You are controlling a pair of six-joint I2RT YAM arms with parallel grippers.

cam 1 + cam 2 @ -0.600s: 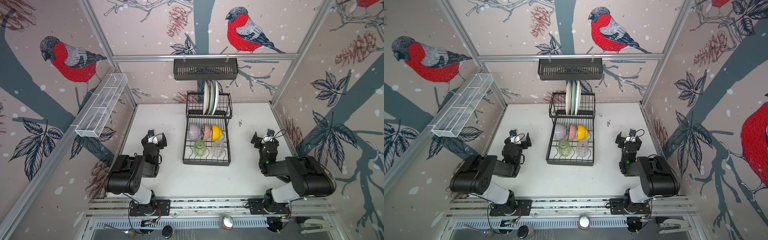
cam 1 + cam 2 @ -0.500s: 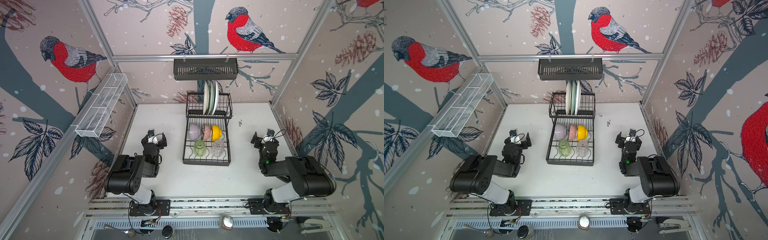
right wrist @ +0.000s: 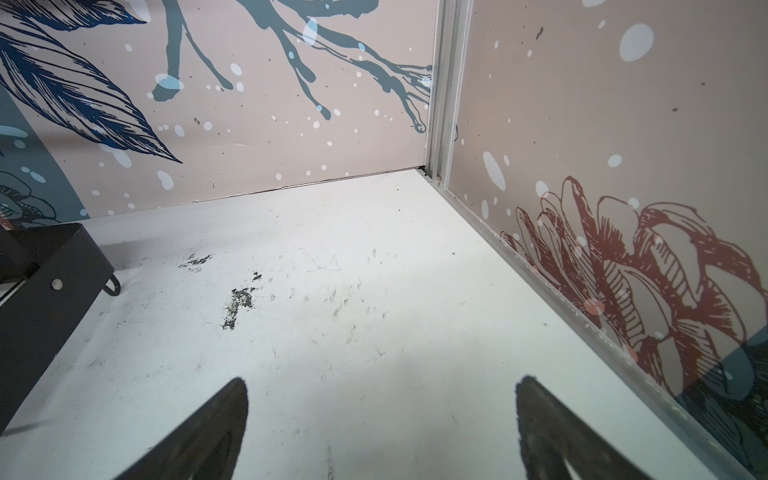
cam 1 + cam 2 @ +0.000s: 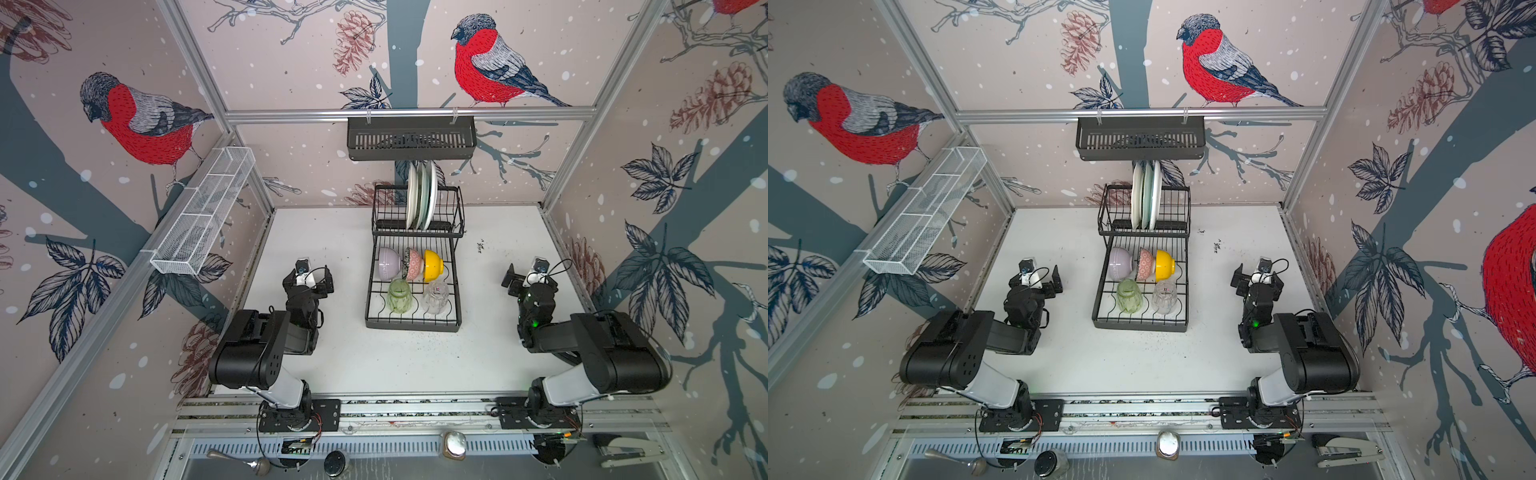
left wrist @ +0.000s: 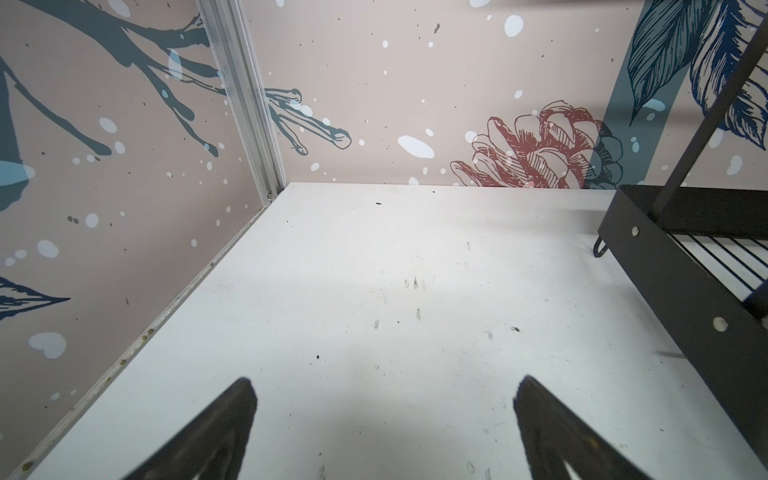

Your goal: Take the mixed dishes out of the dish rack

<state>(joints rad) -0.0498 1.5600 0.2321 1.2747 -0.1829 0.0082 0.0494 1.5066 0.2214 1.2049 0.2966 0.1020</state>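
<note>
Rack [image 4: 412, 327]: full, nothing out yet.
Plates [image 4: 422, 195]: likely stiff, breakable, slick; pinch top rim.
Glasses [image 4: 399, 294]: ribbed, probably fragile; grip sidewall.
Left pincer [image 5: 384, 386]: spread, empty.
Right pincer [image 3: 382, 386]: spread, empty.

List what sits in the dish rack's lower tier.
A lilac bowl, pink-patterned bowl and yellow bowl; nearer, a green glass and clear glass. The upper tier covers the space behind them.

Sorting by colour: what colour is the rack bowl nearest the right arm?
The bowl is yellow, clearest in a top view.
</note>
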